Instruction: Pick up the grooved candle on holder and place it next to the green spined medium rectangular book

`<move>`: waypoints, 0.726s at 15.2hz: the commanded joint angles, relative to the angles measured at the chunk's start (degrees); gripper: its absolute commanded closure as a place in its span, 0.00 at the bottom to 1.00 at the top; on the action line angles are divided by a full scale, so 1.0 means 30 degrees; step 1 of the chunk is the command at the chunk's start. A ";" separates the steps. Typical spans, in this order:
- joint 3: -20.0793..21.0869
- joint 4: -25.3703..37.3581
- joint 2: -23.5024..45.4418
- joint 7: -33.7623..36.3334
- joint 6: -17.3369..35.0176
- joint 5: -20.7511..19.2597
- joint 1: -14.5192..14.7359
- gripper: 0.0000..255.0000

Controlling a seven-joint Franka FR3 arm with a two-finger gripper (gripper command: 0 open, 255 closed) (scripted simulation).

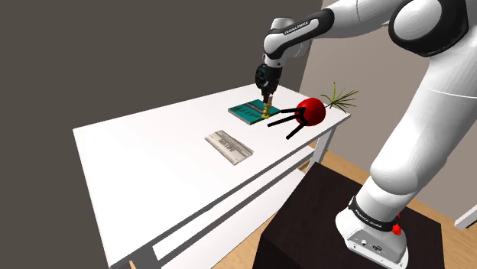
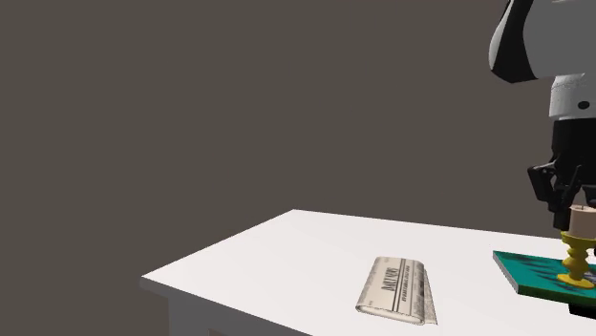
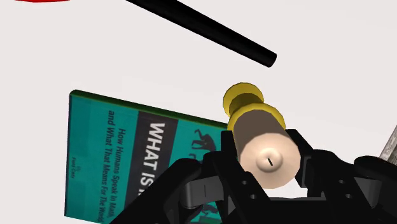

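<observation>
Table (image 1: pixel 153 168), white, is taking the middle of the shoulder view. The white arm (image 1: pixel 428 115) is rising from the dark stand (image 1: pixel 306 229) at lower right and is reaching up and left over the table's far part. A folded newspaper (image 1: pixel 228 147) is lying flat near the table's middle, apart from the other things. The book (image 1: pixel 246 111), w/ green cover and white letters, is lying flat further back. Just beside it, toward the shoulder view's right, a red ball (image 1: pixel 311 111) w/ black sticks is sitting, and a small spiky plant (image 1: pixel 339 96) is standing behind that. The black gripper (image 1: pixel 266 93) is hanging over the book, pointing down. In the wrist view its fingers (image 3: pixel 318 167) are pressing both sides of the candle (image 3: pixel 270 159), i.e. it is clamped on it. The candle, beige on a yellow grooved holder, is upright over the bare table just beside the book, approx. at the edge nearest the red ball. The holder's foot is not touching the cover.
</observation>
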 commanded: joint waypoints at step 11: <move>0.0000 -0.1268 0.0922 -0.0115 0.2195 0.0082 -0.0018 1.00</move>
